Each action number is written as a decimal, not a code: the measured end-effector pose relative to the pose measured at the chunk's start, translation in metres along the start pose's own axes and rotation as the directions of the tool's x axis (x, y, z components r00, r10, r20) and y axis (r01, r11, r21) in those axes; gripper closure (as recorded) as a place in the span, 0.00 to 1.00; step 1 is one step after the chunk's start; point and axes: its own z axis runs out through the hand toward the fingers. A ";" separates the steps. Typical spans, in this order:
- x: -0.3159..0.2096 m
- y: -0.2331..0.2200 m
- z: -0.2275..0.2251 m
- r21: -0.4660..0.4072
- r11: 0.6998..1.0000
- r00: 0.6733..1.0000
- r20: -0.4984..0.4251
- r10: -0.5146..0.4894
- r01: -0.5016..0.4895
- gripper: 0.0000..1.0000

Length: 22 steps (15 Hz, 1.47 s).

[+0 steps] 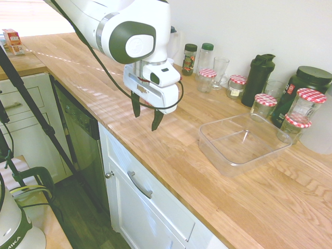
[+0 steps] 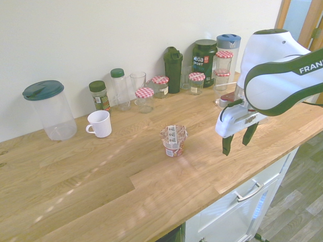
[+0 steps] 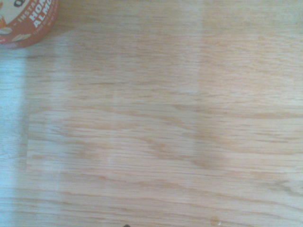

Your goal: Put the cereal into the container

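The cereal, a small red and white cup with a pale crinkled top, stands upright on the wooden counter in the second exterior view; the arm hides it in the first exterior view. A red edge of the cereal shows in a corner of the wrist view. My gripper hangs open and empty above the counter, to the right of the cup and clear of it. Seen from the other side, the gripper hovers left of the container, a clear shallow square tub that lies empty on the counter.
Glass jars with red-checkered lids, dark bottles and glasses line the wall behind the tub. A white mug and a clear pitcher with a green lid stand further along. The counter's front edge runs close under the gripper.
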 end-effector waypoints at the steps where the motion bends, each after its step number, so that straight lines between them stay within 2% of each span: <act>1: 0.000 0.000 0.001 -0.002 1.000 1.000 0.002 0.004 -0.004 0.00; 4: 0.003 -0.014 -0.009 0.037 0.999 0.999 -0.035 -0.005 0.006 0.00; 7: -0.012 -0.064 -0.021 0.098 0.993 0.995 -0.074 -0.061 0.068 0.00; 13: -0.018 -0.150 -0.003 0.140 0.982 0.991 -0.075 -0.113 0.122 0.00; 19: -0.005 -0.183 -0.001 0.143 0.980 0.987 -0.104 -0.123 0.137 0.00; 22: 0.004 -0.187 0.019 0.117 0.985 0.988 -0.108 -0.113 0.125 0.00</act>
